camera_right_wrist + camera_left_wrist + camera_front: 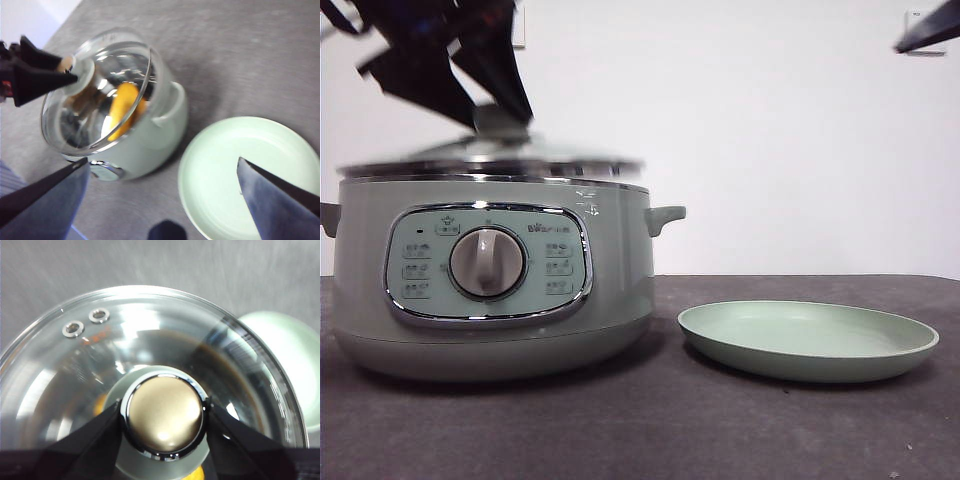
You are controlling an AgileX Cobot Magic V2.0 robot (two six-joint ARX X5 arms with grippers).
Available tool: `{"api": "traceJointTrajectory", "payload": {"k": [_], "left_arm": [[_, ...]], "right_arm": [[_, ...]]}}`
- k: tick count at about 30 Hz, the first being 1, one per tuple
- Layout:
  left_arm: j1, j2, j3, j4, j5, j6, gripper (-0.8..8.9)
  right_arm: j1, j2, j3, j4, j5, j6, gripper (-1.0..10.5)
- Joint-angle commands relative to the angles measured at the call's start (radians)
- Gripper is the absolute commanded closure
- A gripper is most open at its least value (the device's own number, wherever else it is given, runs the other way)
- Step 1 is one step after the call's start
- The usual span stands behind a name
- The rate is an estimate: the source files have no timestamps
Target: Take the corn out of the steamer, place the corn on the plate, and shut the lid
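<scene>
1. we have our left gripper point(162, 415) clamped on the knob point(164, 416) of the lid point(150, 340), one black jaw pressed to each side of it. in the front view the lid sits blurred just above the chrome rim of the steamer point(490, 290), so we judge it is only barely lifted, or tilting.
2. our right gripper point(160, 200) hangs high above the table point(770, 420) with its jaws spread wide and nothing between them, out to the right, near the plate's right end.
3. the corn point(125, 110) lies inside the steamer, seen yellow-orange through the glass from the right wrist. the plate stands bare, just beside the pot.
4. what could go wrong: the knob is round and glossy, and we hold it at only two points, so the lid could swivel or slip out and drop onto the rim. if the lid is carried toward the plate side, it could foul the right arm's path down to the corn.
5. writing: the control panel point(488, 262) shows a small logo beside the dial point(487, 262) and rows of icon buttons, but it is too small and soft for us to read.
</scene>
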Motion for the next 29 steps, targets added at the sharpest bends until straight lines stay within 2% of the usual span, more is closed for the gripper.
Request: {"api": "traceJointTrajectory", "payload": {"k": [1, 4, 7, 12, 17, 22, 26, 29], "left_arm": [[0.001, -0.14, 0.013, 0.043, -0.08, 0.01, 8.22], [0.001, -0.303, 0.013, 0.021, -0.193, 0.01, 8.22], [0.001, -0.447, 0.013, -0.014, -0.316, 0.011, 8.22], [0.001, -0.598, 0.013, -0.068, -0.411, 0.013, 8.22], [0.001, -0.676, 0.013, -0.134, -0.443, 0.014, 8.22], [0.001, -0.698, 0.013, -0.185, -0.443, 0.013, 8.22], [0.001, -0.698, 0.013, -0.208, -0.441, 0.013, 8.22], [0.001, -0.698, 0.013, -0.212, -0.44, 0.013, 8.22]], "right_arm": [[0.082, 0.05, 0.002, 0.06, 0.005, 0.06, 4.6], [0.225, 0.161, 0.039, 0.098, 0.103, 0.079, 4.6], [0.352, 0.302, 0.144, 0.082, 0.163, 0.077, 4.6], [0.49, 0.542, 0.395, -0.041, 0.279, 0.036, 4.8], [0.56, 0.757, 0.65, -0.203, 0.378, -0.01, 4.8], [0.615, 0.948, 0.862, -0.288, 0.452, -0.028, 4.8], [0.651, 1.077, 0.979, -0.319, 0.525, -0.036, 4.8], [0.665, 1.146, 1.015, -0.319, 0.535, -0.038, 4.8]]}}
